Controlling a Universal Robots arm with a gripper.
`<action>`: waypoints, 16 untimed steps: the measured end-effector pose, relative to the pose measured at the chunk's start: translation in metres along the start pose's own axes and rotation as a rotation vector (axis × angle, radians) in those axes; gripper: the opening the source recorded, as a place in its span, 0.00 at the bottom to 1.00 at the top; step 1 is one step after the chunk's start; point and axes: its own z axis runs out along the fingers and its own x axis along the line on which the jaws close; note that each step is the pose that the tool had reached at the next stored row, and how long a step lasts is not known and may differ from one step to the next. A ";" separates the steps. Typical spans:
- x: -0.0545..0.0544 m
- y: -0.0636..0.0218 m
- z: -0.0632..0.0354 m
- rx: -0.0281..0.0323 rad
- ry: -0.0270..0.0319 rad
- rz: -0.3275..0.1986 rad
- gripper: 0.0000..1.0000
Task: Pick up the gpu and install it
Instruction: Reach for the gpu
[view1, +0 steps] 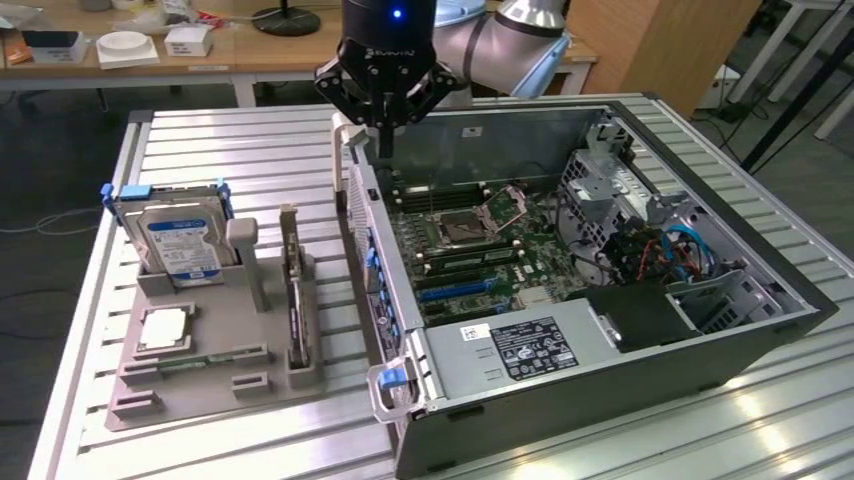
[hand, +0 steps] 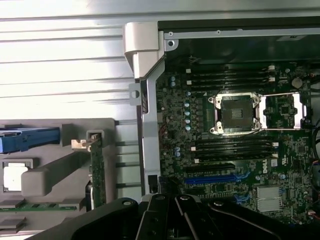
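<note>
The gpu (view1: 296, 300) is a thin dark card with a brownish-green face. It stands on edge in a slot of the grey holder (view1: 200, 385) on the exterior view's left, and appears edge-on as the gpu (hand: 97, 167) in the wrist view. My gripper (view1: 387, 148) hangs shut and empty above the open computer case's left wall, well apart from the card. Its dark fingers (hand: 172, 207) are pressed together over the motherboard (hand: 225, 150), near the blue slot (hand: 217, 178).
The holder also carries a blue-labelled hard drive (view1: 180, 240), a processor chip (view1: 163, 328) and a narrow green memory stick (view1: 200, 360). The case holds a power supply (view1: 534, 350), a drive cage (view1: 621, 180) and cables (view1: 674, 250). The slatted metal table (view1: 240, 150) lies around them.
</note>
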 end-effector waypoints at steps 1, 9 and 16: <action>0.001 -0.0001 0.0001 0.0000 0.0000 0.000 0.11; 0.007 -0.0006 0.0008 0.0000 0.0000 0.000 0.11; 0.012 -0.0010 0.0015 0.0000 0.0000 0.000 0.11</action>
